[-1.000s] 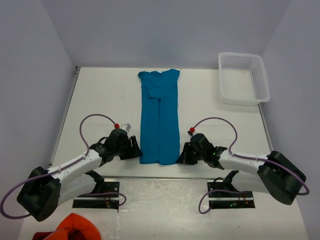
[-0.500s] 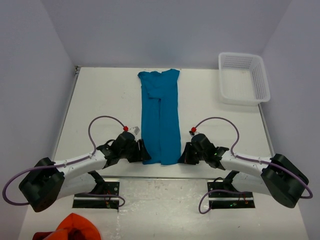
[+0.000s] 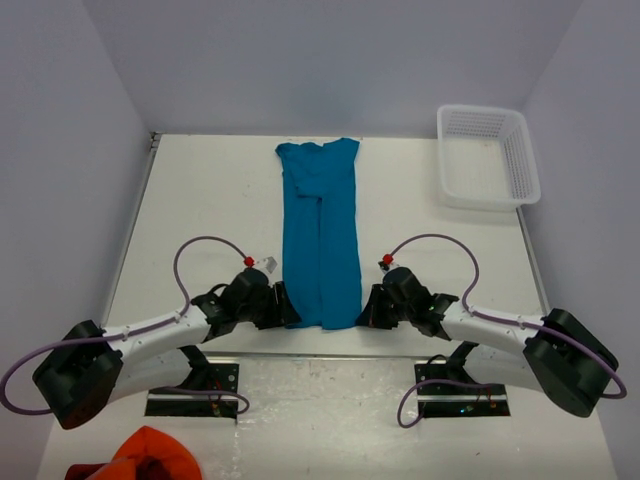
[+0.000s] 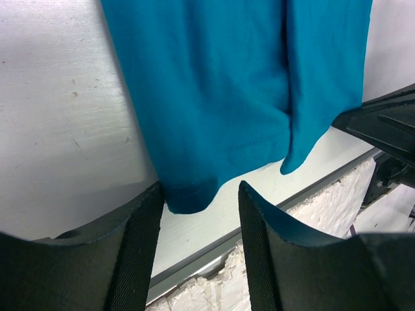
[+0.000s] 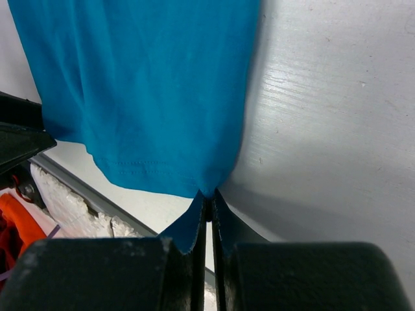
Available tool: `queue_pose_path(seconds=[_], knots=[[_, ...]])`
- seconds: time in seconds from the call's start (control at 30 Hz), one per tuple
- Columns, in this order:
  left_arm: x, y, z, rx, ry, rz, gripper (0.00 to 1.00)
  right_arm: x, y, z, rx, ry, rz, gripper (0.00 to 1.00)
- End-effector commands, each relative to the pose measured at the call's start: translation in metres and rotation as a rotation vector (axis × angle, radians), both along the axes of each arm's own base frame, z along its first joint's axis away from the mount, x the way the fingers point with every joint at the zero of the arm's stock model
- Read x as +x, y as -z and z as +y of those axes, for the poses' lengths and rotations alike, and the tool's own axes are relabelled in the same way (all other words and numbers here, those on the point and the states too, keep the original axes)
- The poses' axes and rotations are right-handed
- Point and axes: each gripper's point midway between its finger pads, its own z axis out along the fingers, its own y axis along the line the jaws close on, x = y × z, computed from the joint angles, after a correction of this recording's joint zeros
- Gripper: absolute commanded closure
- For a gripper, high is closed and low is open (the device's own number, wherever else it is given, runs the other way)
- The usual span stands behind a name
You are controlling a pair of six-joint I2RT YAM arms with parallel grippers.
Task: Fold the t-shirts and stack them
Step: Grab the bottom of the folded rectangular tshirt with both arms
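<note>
Risk of skewed fold. Right hand (image 5: 207, 206) pinched shut on t-shirt (image 3: 320, 230) hem corner; left hand (image 4: 198, 194) half-open astride opposite corner, not gripping. Close fully before lifting.

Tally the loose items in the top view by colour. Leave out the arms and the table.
Teal: 1, the t-shirt
White: 1, the basket
Orange-red: 1, the bunched cloth
Total: 3
</note>
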Motion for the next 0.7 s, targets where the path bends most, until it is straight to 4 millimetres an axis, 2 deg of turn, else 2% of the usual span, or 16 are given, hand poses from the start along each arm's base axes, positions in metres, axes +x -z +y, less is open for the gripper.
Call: queue_pose_path(seconds=[0.0,0.13,0.17,0.3,0.33,0.67], knots=[[-0.013,0.027,0.021,0.107,-0.025,0.058,0.49,0.007,-0.008,0.002,0.005,0.006,-0.045,1.0],[-0.013,0.03,0.021,0.112,-0.029,0.063,0.6,0.007,-0.009,0.002,0.008,0.006,-0.048,1.0],[-0.012,0.031,0.021,0.111,-0.033,0.062,0.7,0.007,-0.009,0.002,0.006,0.006,-0.048,1.0],[-0.015,0.034,0.022,0.109,-0.031,0.074,0.9,0.007,-0.008,0.002,0.004,0.004,-0.044,1.0],[-0.017,0.034,0.022,0.104,-0.027,0.076,1.0,0.007,-0.007,0.002,0.001,0.002,-0.041,1.0],[-0.032,0.036,0.03,0.107,-0.009,0.113,1.0,-0.002,-0.002,-0.01,-0.128,-0.023,-0.033,1.0]])
